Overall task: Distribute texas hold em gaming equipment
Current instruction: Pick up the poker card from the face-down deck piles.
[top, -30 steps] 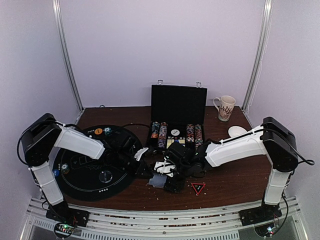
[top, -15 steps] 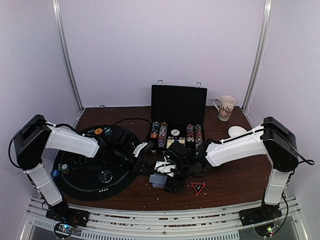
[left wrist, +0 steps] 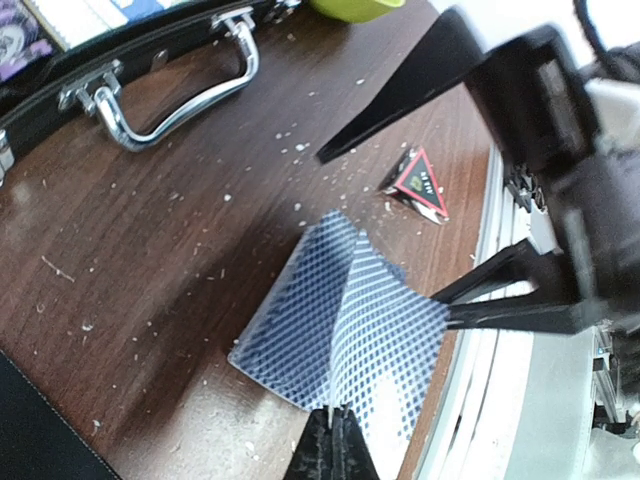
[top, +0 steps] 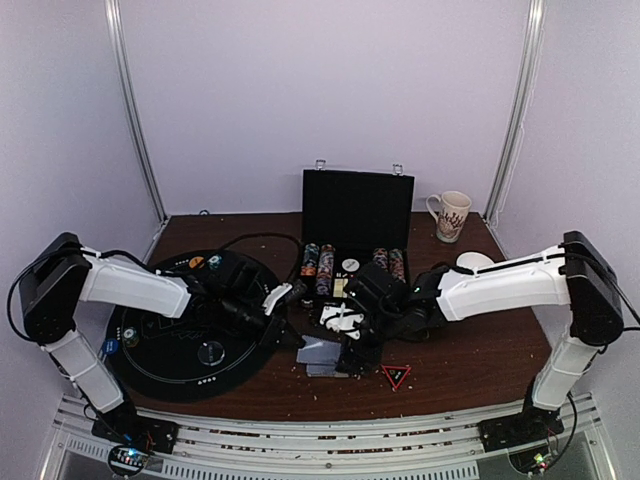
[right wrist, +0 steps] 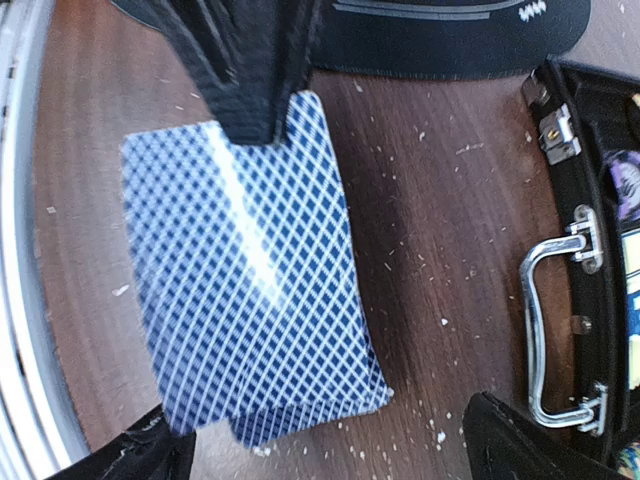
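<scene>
While the brown worktop (top: 470,350) bears the open black chip case (top: 357,215), the blue-backed deck (left wrist: 285,330) lies near its handle, between the spread fingers of the right hand (top: 352,350); the left hand (left wrist: 330,430) is pinched together on the top card (left wrist: 390,340), one edge raised off the deck

Overhead rear view of table (top: 470,345); both wrist cameras close over cards (right wrist: 250,270) (shared ground).

So the top card (right wrist: 250,270) covers nearly all of the cards (right wrist: 262,425) under it, can't count them. The case (right wrist: 590,200) runs off the right wrist view's edge. The chips (top: 197,263) on the mat (top: 150,345) are too tiny to read.
</scene>
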{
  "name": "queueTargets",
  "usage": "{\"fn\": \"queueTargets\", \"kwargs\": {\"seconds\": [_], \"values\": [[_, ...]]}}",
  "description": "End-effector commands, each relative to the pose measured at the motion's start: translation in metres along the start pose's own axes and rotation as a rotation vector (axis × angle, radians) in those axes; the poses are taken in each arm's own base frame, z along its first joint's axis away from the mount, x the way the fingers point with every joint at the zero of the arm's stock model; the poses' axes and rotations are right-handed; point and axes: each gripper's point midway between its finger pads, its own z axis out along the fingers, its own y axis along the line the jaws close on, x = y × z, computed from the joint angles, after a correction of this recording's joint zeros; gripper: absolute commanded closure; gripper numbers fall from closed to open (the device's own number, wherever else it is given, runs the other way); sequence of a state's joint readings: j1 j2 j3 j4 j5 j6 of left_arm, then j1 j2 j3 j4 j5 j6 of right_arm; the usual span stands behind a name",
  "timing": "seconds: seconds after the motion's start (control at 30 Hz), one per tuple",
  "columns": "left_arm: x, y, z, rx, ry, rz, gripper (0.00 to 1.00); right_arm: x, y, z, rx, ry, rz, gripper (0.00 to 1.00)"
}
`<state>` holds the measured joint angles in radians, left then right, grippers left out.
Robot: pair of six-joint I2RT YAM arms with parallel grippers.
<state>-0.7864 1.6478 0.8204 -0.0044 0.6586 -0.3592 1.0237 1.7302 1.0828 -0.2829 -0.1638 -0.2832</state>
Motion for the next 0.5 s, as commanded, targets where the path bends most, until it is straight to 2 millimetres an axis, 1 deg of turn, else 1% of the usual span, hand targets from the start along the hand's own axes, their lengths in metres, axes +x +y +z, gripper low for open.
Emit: {"fn": "queueTargets", "kwargs": {"seconds": [0.0, 0.03, 0.1, 0.2, 0.27, 0.3, 0.37, 0.4, 0.43, 0.47], "values": [[-0.012, -0.011, -0.008, 0.039, -0.067, 0.091, 1.0, 0.003, 0.013, -0.026, -0.079, -0.025, -0.037, 0.03], [-0.013, -0.012, -0.009, 0.042, -0.074, 0.099, 1.0, 0.002, 0.017, -0.032, -0.093, -0.039, -0.044, 0.03], [-0.016, -0.013, -0.009, 0.046, -0.081, 0.105, 1.0, 0.004, 0.02, -0.037, -0.106, -0.05, -0.053, 0.03], [-0.019, -0.015, -0.01, 0.053, -0.088, 0.12, 1.0, 0.007, 0.02, -0.044, -0.103, -0.062, -0.052, 0.03], [-0.022, -0.019, -0.013, 0.055, -0.102, 0.137, 1.0, 0.004, 0.017, -0.049, -0.103, -0.084, -0.031, 0.03], [-0.025, -0.022, -0.016, 0.059, -0.112, 0.15, 1.0, -0.002, 0.013, -0.053, -0.106, -0.111, 0.0, 0.03], [-0.033, -0.031, -0.025, 0.064, -0.15, 0.188, 1.0, -0.02, 0.002, -0.066, -0.133, -0.204, 0.117, 0.04], [-0.038, -0.036, -0.032, 0.06, -0.18, 0.212, 1.0, -0.029, -0.011, -0.075, -0.149, -0.262, 0.187, 0.05], [-0.043, -0.039, -0.039, 0.05, -0.209, 0.231, 1.0, -0.038, -0.018, -0.083, -0.178, -0.314, 0.276, 0.07], [-0.049, -0.042, -0.047, 0.039, -0.25, 0.252, 1.0, -0.05, -0.029, -0.092, -0.187, -0.389, 0.329, 0.1]]}}
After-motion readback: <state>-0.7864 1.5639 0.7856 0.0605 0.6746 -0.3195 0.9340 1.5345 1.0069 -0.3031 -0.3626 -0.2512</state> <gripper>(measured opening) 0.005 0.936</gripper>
